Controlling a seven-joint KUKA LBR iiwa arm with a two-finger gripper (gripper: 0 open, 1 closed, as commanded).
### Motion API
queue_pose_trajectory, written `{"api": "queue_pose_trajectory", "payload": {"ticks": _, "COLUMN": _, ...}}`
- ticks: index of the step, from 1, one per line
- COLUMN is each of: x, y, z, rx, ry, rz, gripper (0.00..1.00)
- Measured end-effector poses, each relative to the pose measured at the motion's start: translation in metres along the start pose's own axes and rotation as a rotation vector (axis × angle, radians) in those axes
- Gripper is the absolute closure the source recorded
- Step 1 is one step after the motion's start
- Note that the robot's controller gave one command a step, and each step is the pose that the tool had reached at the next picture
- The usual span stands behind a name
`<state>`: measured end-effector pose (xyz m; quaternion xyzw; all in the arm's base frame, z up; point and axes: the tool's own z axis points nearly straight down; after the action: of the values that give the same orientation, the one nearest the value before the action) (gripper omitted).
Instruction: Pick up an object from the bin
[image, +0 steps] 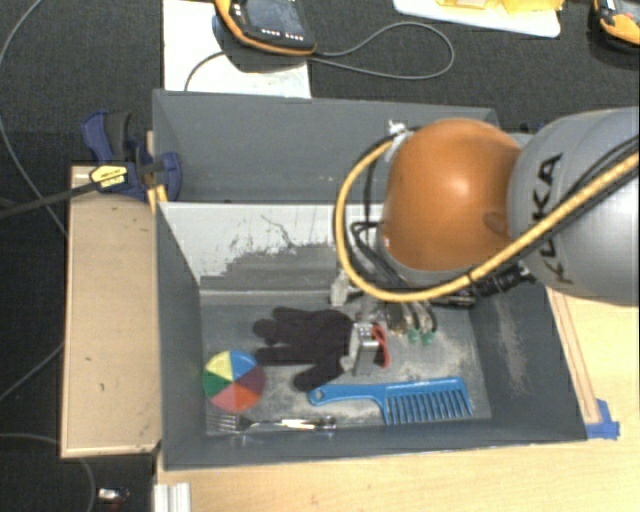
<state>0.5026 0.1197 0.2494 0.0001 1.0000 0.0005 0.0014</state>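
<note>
My gripper (365, 347) hangs low in the middle of the bin, beneath the orange cover, at the right end of a black glove (303, 338). The glove lies spread on the bin floor with its fingers pointing left, and its right end runs under the gripper. A small red piece shows beside the gripper's metal parts. Just below the gripper lies a blue comb (400, 399), its handle to the left and its teeth to the right.
A round multicoloured disc (233, 379) sits at the bin's lower left. A metal fork (272, 425) lies along the front wall below the glove. The arm and its cables cover the bin's upper right.
</note>
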Motion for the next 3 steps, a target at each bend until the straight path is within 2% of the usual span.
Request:
{"api": "queue_pose_trajectory", "payload": {"ticks": 1, "x": -0.031, "y": -0.002, "z": 0.088, "rx": -0.002, "ry": -0.005, "rz": 0.113, "gripper": 0.00}}
{"api": "queue_pose_trajectory", "payload": {"ticks": 2, "x": -0.072, "y": -0.017, "z": 0.182, "rx": -0.004, "ry": -0.010, "rz": 0.215, "gripper": 0.00}}
{"api": "queue_pose_trajectory", "payload": {"ticks": 3, "x": -0.063, "y": 0.004, "z": 0.179, "rx": -0.004, "ry": -0.007, "rz": 0.439, "gripper": 0.00}}
